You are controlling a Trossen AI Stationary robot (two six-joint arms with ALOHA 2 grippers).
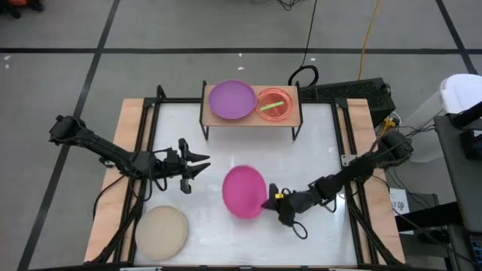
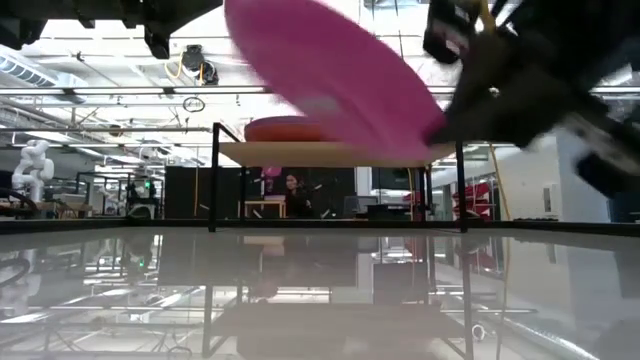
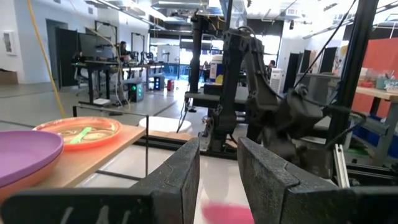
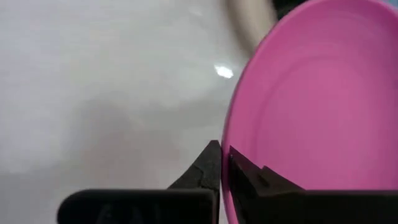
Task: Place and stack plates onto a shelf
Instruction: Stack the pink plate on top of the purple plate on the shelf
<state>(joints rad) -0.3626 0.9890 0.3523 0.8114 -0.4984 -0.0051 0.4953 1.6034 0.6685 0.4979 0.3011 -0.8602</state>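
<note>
Low view: magenta plate (image 2: 330,80) tilts, rim pinched by right gripper (image 2: 450,125).

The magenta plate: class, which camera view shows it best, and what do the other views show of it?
The high view: the whole magenta plate shows, held at its rim by the right claw. The low view shows it tilted, raised off the table. The right wrist view shows only part of it, its rim pinched. The left wrist view shows just a pink sliver.
</note>
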